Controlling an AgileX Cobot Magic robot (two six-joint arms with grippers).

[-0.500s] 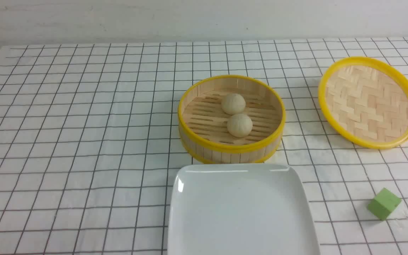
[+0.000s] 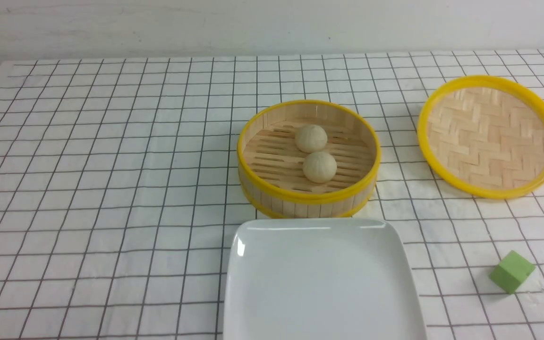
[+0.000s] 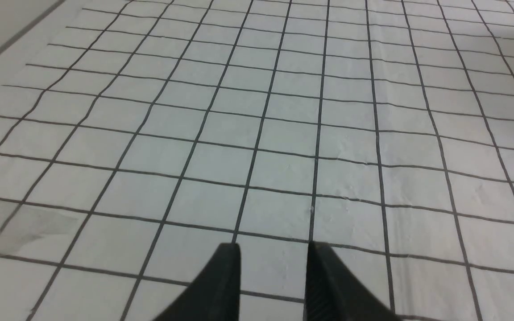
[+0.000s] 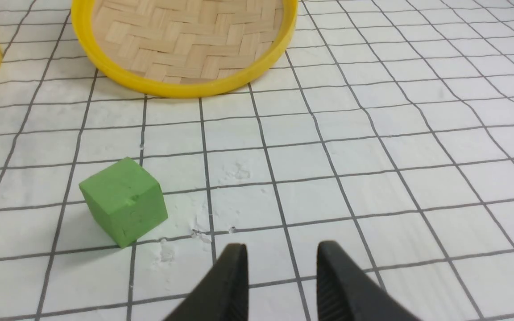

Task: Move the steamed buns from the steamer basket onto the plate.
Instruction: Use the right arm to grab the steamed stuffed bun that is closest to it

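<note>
Two steamed buns sit inside the steamer basket, one behind the other and touching. The far bun and the near bun are small, round and cream-beige, with faint pleats on top, and both rest on the slatted floor slightly right of the basket's middle. The basket is round bamboo with upright slat walls and yellow rims at top and bottom. It stands upright and uncovered near the centre of the desk. The plate is large, glossy white and rounded-square, wider than the basket. It lies flat just in front of the basket, its far edge close to the basket's near wall and its near edge cut off by the frame.
</note>
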